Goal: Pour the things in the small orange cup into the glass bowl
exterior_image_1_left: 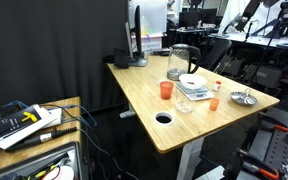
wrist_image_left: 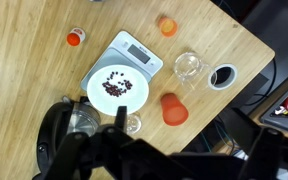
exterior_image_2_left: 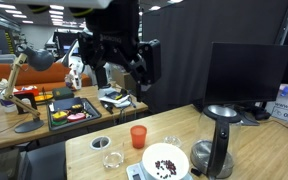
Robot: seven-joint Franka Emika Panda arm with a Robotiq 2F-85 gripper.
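Above the bench (wrist_image_left: 34, 60), the gripper (exterior_image_2_left: 119, 75) is hanging open, holding nothing — pouring not begun. The small orange cup (wrist_image_left: 168, 26) is standing upright near the glass bowl (wrist_image_left: 188, 66), not touching it — grasping and tipping are remaining.

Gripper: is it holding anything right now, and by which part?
Nothing. The gripper hangs empty above the table; the small orange cup stands untouched on it.

small orange cup (wrist_image_left: 167, 25): light orange | big cup (wrist_image_left: 174, 110): red-orange | glass bowl (wrist_image_left: 187, 66): clear | round bowl (wrist_image_left: 115, 90): white, dark brown dots inside | table (wrist_image_left: 34, 70): pale yellow wood, thin lines | curtain (exterior_image_1_left: 54, 40): black
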